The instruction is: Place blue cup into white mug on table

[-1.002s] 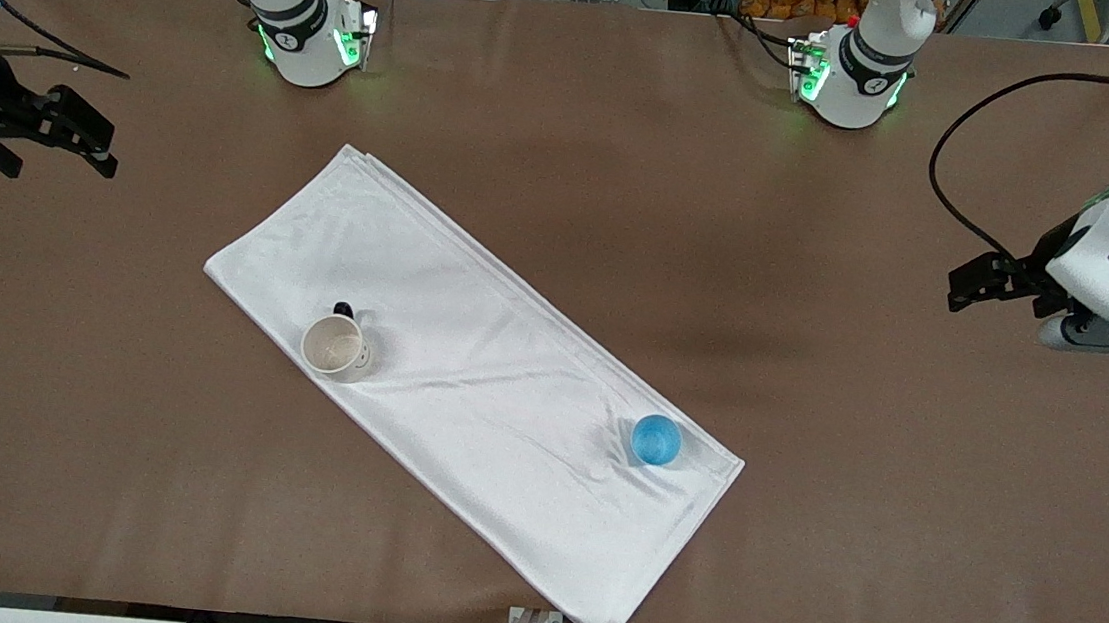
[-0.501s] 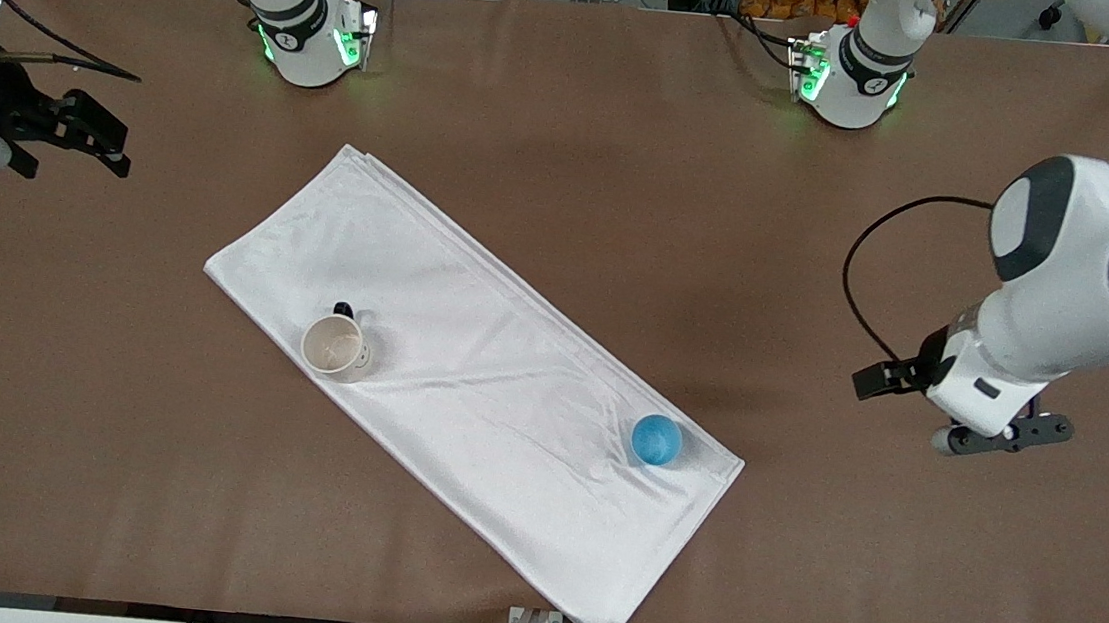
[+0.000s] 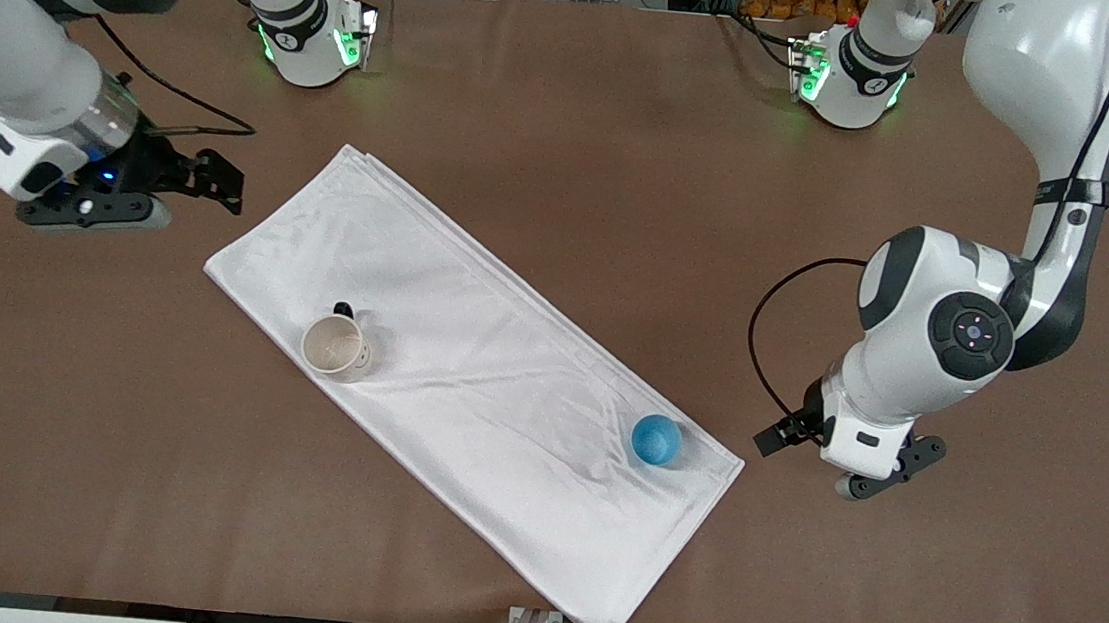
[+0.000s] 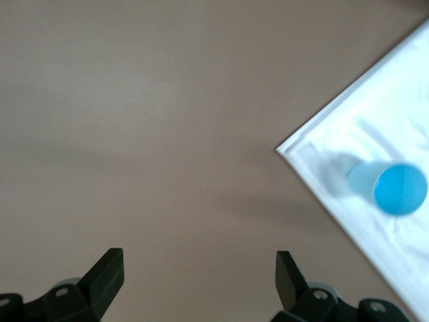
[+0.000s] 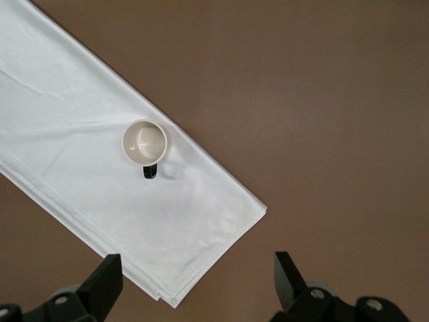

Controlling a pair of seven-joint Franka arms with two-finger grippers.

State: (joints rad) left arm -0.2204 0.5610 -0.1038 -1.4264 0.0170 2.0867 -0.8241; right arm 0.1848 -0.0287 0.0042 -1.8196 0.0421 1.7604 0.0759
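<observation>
Surface [image 3: 573, 102]: brown, matte, with a long white cloth [image 3: 468, 384] laid diagonally across its middle. I see the blue cup [image 3: 656, 440] on the cloth's corner toward the left arm's end, the white mug [image 3: 335, 346] upright near the other end. Left pincer [image 3: 784, 440] spread over bare surface beside the cup's corner. Right pincer [image 3: 215, 176] spread, over the surface near the cloth's corner at its own end.

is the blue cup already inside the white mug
No, the small bright-blue cup stands apart from the off-white mug, both on the white cloth.
</observation>
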